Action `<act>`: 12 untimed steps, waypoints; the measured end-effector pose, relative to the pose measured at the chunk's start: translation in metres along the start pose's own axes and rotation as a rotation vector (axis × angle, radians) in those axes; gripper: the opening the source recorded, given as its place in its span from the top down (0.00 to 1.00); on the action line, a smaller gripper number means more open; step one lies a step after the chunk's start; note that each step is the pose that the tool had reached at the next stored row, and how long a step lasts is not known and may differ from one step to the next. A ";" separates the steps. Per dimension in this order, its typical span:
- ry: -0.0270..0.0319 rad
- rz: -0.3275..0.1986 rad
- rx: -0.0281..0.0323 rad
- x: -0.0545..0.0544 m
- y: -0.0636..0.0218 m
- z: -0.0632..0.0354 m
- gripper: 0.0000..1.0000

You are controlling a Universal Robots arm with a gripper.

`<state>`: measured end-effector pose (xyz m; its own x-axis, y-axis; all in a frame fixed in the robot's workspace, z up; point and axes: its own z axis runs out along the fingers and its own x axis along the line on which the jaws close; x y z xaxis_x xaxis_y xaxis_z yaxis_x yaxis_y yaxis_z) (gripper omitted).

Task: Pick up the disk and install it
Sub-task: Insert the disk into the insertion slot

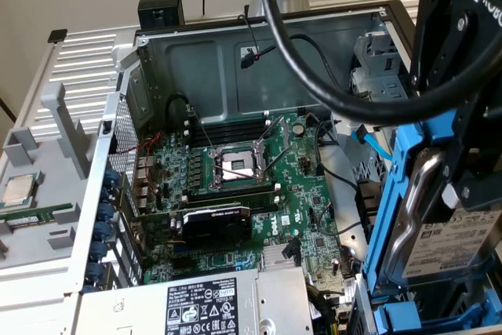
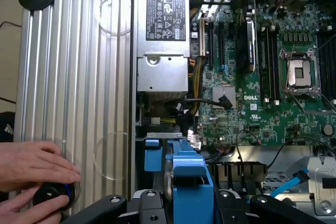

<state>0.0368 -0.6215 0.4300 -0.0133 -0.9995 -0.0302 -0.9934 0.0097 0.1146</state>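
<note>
Disk point(image 1: 439, 249), a rigid metal body in a blue carrier frame point(image 1: 390, 194), hangs on edge at the open computer case's point(image 1: 204, 60) edge on the exterior view's right, beside the motherboard point(image 1: 235, 186). Gripper point(image 2: 190, 205) pinches it across the frame's two sides. Treat it as dense, stiff and shock-sensitive. Smooth plastic may slip, so hold the frame rails, not the label face. Contact with the blue bay rails point(image 1: 408, 321) below cannot be confirmed. A person's hand point(image 2: 31, 163) rests on a black knob point(image 2: 52, 196) outside the case
</note>
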 end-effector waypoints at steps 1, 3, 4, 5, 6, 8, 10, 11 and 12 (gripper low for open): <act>-0.0004 0.000 -0.0010 0.000 -0.0002 0.0000 0.63; -0.0005 0.000 -0.0049 0.000 -0.0009 -0.0001 0.63; -0.0004 0.000 -0.0076 0.000 -0.0011 -0.0002 0.63; -0.0004 0.000 -0.0105 0.000 -0.0015 -0.0002 0.63; -0.0006 0.000 -0.0125 0.000 -0.0018 -0.0002 0.63; -0.0009 0.001 -0.0139 0.000 -0.0021 -0.0003 0.63; -0.0022 0.000 -0.0142 0.000 -0.0034 -0.0004 0.63; -0.0029 0.000 -0.0143 0.000 -0.0041 -0.0005 0.63; -0.0035 0.000 -0.0144 0.000 -0.0046 -0.0005 0.63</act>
<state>0.0414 -0.6215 0.4300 -0.0137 -0.9993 -0.0336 -0.9916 0.0093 0.1290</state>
